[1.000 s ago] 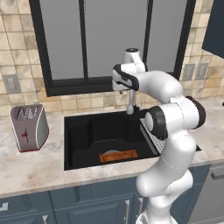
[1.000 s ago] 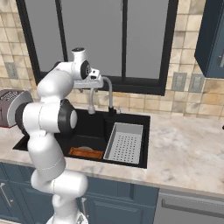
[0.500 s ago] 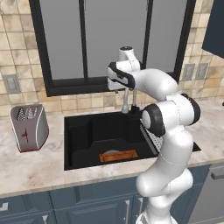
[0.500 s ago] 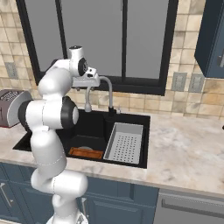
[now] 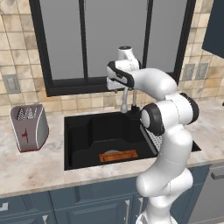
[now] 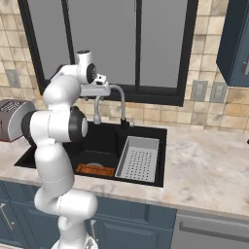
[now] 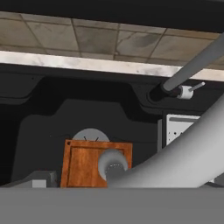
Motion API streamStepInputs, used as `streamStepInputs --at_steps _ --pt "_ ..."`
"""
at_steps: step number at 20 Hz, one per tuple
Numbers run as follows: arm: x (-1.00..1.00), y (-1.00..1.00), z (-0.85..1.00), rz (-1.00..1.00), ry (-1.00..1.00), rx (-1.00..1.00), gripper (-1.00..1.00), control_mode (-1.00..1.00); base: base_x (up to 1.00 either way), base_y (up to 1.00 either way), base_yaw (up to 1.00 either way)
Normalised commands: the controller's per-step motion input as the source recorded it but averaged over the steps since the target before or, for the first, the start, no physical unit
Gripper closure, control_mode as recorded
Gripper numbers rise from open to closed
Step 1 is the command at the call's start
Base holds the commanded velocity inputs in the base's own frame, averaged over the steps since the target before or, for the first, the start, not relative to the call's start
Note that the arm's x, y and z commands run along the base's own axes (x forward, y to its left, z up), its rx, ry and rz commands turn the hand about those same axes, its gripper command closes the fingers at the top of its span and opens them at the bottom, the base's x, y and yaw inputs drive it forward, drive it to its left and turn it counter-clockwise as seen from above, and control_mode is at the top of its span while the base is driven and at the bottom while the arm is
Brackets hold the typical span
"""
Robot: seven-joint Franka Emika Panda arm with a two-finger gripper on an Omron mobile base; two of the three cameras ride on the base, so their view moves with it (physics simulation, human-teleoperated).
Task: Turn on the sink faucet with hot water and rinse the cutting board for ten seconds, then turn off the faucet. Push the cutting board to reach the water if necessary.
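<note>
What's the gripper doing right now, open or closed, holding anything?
Gripper: jaws open, holding nothing, up beside the arch of the sink faucet.

Even, soft rendered light, faint shadows, no glare; the hand view seems slightly blurred.

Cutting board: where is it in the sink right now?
The cutting board lies flat on the sink floor near the front wall, left of the grey rack.
</note>
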Motion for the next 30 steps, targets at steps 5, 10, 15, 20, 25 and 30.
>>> streamStepInputs --at_steps 5,10,15,20,25,30 --pt "0.00 -0.06 0.10 0.00 0.00 0.00 -1.00 -1.00 0.00 0.00 0.00" --pt "-0.03 -0.04 0.22 0.00 0.00 0.00 -1.00 -1.00 0.00 0.00 0.00" --pt "-0.23 -0.11 0.34 0.00 0.00 0.03 -1.00 -1.00 0.00 0.00 0.00" --pt "-0.44 -0.30 0.31 0.00 -0.01 0.08 -1.00 -1.00 0.00 0.00 0.00" --pt "-0.68 -0.64 0.09 0.00 -0.06 0.10 -1.00 -1.00 0.00 0.00 0.00" --pt "-0.77 -0.82 -0.02 0.06 -0.09 0.10 -1.00 -1.00 0.00 0.00 0.00"
